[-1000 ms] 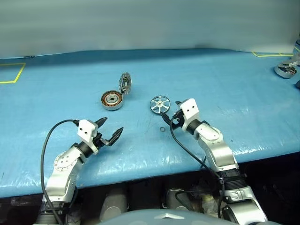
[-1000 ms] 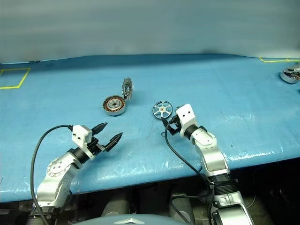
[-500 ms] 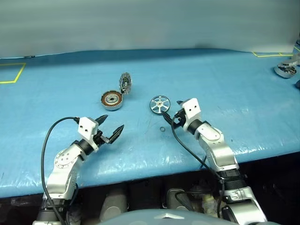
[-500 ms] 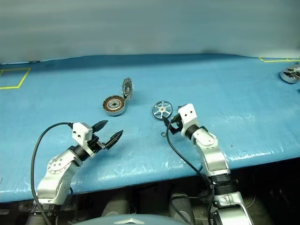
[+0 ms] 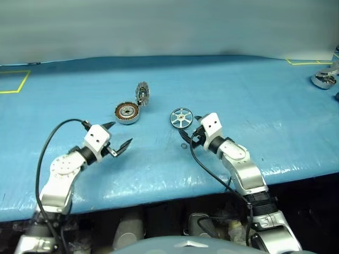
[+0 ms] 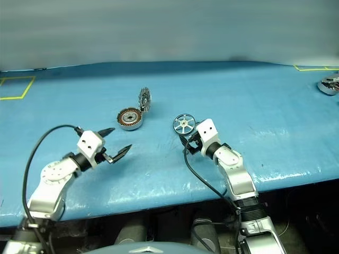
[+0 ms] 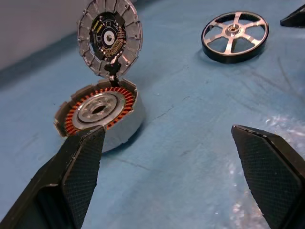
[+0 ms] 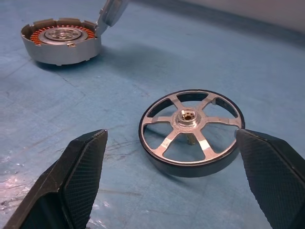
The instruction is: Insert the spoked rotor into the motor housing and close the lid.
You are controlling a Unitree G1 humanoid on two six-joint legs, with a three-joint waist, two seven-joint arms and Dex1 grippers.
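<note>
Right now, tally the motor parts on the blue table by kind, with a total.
Spoked rotor: 1
Motor housing: 2
Lid, standing open at the housing's edge: 1
Small ring on the table: 1
Total: at least 5

rotor [image 5: 180, 117]: lies flat on the table [image 5: 254, 100], bare cloth all round; you can come in from any side.
housing [image 5: 126, 112]: top open to you from above.
lid [image 5: 141, 92]: stands upright at housing's far edge, blocks that side.
ring [image 5: 183, 146]: small, on the cloth just before the rotor.
</note>
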